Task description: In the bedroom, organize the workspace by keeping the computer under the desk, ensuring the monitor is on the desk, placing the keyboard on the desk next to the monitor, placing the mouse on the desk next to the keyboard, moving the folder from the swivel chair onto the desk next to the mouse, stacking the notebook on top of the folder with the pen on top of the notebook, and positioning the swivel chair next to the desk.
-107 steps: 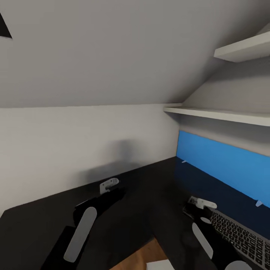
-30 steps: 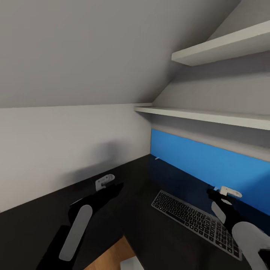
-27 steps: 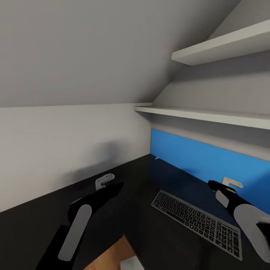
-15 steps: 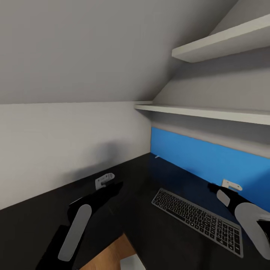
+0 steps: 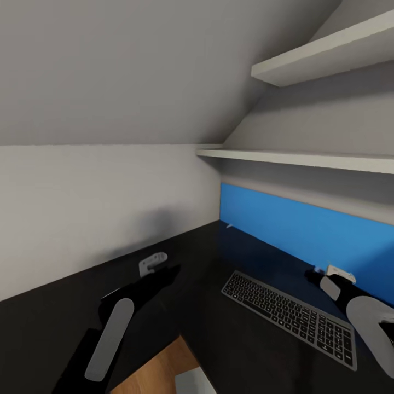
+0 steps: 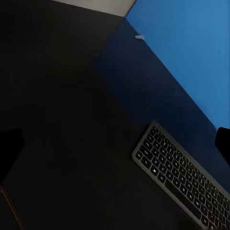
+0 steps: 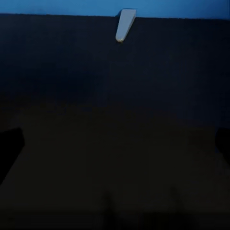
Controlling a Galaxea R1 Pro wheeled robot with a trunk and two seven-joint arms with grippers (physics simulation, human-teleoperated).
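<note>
Now lying released on glossy black desk (image 5: 230,339) beside blue back panel (image 5: 306,230): slim dark-keyed, silver-framed keyboard (image 5: 290,316). Hovering just beyond it, right gripper (image 5: 328,273), fingers spread, empty. Resting apart, left gripper (image 5: 156,265), also spread. Remaining, seemingly: monitor, mouse, folder, notebook, pen, chair.

Desk (image 5: 219,262): glossy black top, bright blue back panel. Keyboard (image 5: 290,317): dark grey keys, silver frame. Shelves (image 5: 306,160): off-white.

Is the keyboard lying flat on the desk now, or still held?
Flat and free. The keyboard rests keys-up on the black desk; the right gripper hangs beyond its far edge, the left gripper well aside.
</note>
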